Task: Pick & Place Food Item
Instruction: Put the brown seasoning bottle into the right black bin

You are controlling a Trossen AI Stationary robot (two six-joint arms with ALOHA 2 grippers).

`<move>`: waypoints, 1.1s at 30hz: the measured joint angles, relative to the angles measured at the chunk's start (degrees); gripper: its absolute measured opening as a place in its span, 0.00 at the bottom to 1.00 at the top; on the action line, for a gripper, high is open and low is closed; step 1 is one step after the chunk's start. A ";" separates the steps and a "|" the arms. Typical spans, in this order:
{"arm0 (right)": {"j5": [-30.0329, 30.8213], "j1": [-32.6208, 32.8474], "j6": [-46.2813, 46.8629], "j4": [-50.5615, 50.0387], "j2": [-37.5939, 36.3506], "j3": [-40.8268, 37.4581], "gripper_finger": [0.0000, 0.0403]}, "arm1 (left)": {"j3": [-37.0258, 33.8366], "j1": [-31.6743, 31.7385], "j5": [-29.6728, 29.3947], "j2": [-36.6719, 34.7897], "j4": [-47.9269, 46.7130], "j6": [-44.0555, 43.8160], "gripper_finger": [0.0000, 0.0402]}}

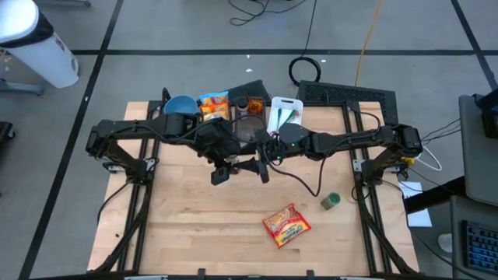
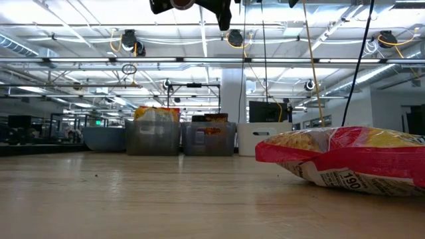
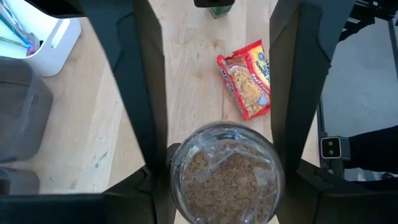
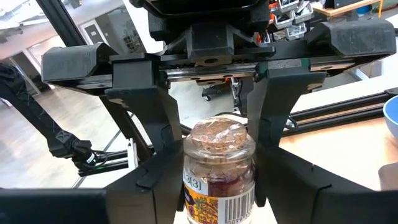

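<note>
Gripping a jar [image 3: 225, 171] together above the table [image 1: 194, 225] middle, the left tool [image 3: 221, 168] and right tool [image 4: 214, 168] each clamped it, apparently mid-handover; its set-down remained, and the noodle packet [image 1: 286, 225] lay untouched nearer.

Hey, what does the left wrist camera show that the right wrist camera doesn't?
Only the left wrist view: the red noodle packet lying on the table and a white holder. Only the right wrist view: the barcode label on the jar and a blue bowl at the edge. Both: the jar of brown crumbs gripped by the left hand, with the right hand close by.
</note>
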 joint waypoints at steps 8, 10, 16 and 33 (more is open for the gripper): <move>-0.17 0.02 0.06 -0.15 0.02 -0.02 0.39 | 0.00 0.07 -0.24 0.00 0.04 0.08 0.50; -0.15 0.02 0.00 -0.11 0.03 -0.02 0.36 | 0.00 0.07 -0.20 0.00 0.54 0.08 0.50; -0.13 0.02 -0.14 -0.07 0.09 -0.02 0.33 | 0.00 0.07 -0.02 0.00 1.09 0.05 0.50; -0.06 0.02 0.97 2.84 0.24 -0.11 0.40 | 0.22 0.11 0.00 -0.11 -1.15 -0.17 0.50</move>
